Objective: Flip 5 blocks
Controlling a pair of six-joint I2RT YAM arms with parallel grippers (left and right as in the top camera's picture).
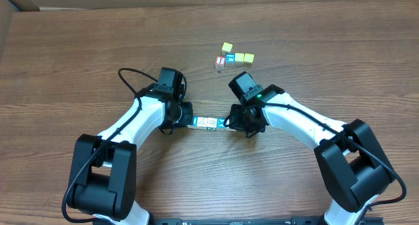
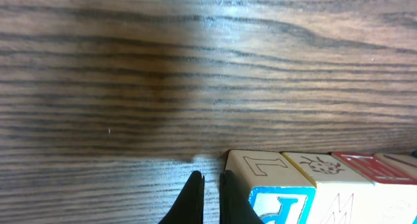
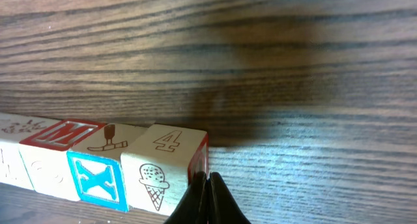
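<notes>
A short row of several blocks [image 1: 208, 123] lies end to end between my two grippers, tops mostly white with some blue. My left gripper [image 1: 190, 122] is shut, and its fingertips stand against the row's left end. The left wrist view shows the gripper [image 2: 212, 195] right beside the block with the outlined L [image 2: 260, 167], then a ladybug block [image 2: 319, 165] and a red-framed one [image 2: 365, 167]. My right gripper [image 1: 229, 125] is shut at the right end. In the right wrist view this gripper [image 3: 207, 198] touches the block with the 4 and the ice cream cone [image 3: 159, 168], next to a blue X block [image 3: 98, 178].
A separate cluster sits farther back on the wooden table [image 1: 78, 48]. It holds a yellow cube [image 1: 226, 47], a red-topped cube [image 1: 220, 61], a blue one [image 1: 230, 58] and two yellow-green ones [image 1: 243, 57]. Both arms reach in from the near edge.
</notes>
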